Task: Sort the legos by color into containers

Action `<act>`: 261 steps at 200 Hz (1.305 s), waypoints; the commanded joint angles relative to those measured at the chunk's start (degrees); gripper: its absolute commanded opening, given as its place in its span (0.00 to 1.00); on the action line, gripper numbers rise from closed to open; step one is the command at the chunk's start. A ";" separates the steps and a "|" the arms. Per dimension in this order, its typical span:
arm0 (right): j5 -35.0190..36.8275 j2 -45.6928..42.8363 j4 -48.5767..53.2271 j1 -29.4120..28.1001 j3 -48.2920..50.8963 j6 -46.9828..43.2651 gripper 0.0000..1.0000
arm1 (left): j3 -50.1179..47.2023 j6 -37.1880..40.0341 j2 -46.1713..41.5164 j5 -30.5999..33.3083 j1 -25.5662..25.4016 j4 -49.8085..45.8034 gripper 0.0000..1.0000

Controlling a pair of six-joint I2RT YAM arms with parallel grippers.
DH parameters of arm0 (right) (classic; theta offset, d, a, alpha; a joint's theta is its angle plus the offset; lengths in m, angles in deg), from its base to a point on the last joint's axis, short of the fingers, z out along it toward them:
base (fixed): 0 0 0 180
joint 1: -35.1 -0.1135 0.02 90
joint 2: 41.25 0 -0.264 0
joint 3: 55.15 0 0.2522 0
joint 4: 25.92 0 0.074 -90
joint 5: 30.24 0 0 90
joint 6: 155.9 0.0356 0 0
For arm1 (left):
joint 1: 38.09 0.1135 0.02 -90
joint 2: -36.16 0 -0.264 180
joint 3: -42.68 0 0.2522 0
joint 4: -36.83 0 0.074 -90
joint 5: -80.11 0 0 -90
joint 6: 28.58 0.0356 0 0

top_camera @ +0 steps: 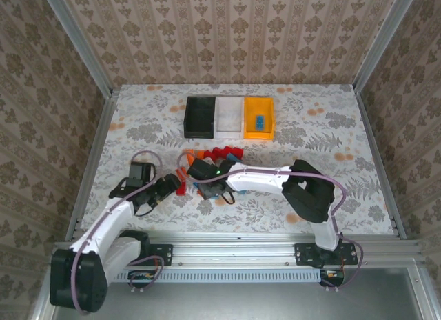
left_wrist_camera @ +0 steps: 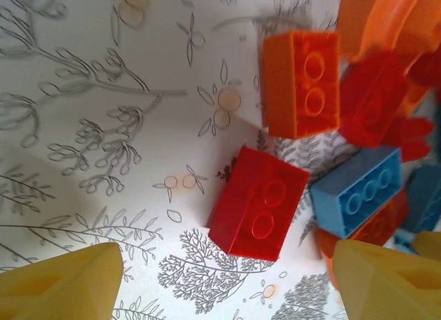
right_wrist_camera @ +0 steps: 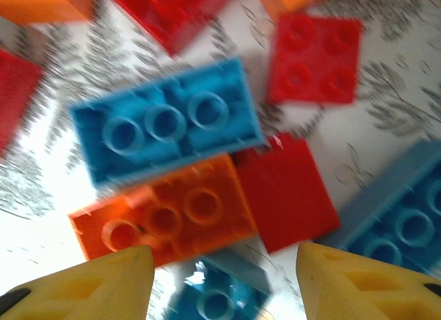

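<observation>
A pile of red, orange and blue legos (top_camera: 210,165) lies mid-table. My left gripper (top_camera: 169,187) stands open at the pile's left edge, and a red brick (left_wrist_camera: 258,201) lies on the cloth just ahead of its yellow fingertips (left_wrist_camera: 62,282). My right gripper (top_camera: 209,181) hovers open over the pile, above an upside-down orange brick (right_wrist_camera: 165,215), a blue brick (right_wrist_camera: 165,120) and a red one (right_wrist_camera: 289,192). At the back stand the black bin (top_camera: 201,117), the white bin (top_camera: 230,115) and the orange-yellow bin (top_camera: 259,117), which holds a blue brick (top_camera: 260,119).
Metal rails (top_camera: 96,144) and patterned walls fence the floral tablecloth. Open cloth lies on the right of the table (top_camera: 331,147) and between the pile and the bins. An orange brick (left_wrist_camera: 301,82) and a blue brick (left_wrist_camera: 358,189) lie close to the red one.
</observation>
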 commanded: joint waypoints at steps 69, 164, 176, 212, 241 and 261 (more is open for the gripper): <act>6.27 -14.70 0.22 12.56 8.72 -2.10 0.58 | 11.96 7.56 17.37 11.46 -11.18 -2.53 0.73; 4.43 -17.88 -3.20 17.08 12.84 -2.16 0.58 | 14.03 8.70 25.48 16.90 -15.66 -2.06 0.45; 4.41 -17.87 -3.36 17.41 13.04 -2.02 0.58 | 14.37 9.19 25.94 17.22 -15.68 -2.22 0.41; 4.30 -18.23 -3.79 17.52 13.20 -2.07 0.58 | 14.86 10.35 26.61 17.39 -15.68 -2.58 0.31; 4.32 -18.98 -4.35 17.48 13.37 -2.12 0.58 | 15.60 10.15 24.96 16.54 -15.77 -4.18 0.17; 4.66 -19.41 -4.41 17.56 13.40 -2.59 0.58 | 16.40 9.28 20.46 16.17 -16.93 -6.85 0.16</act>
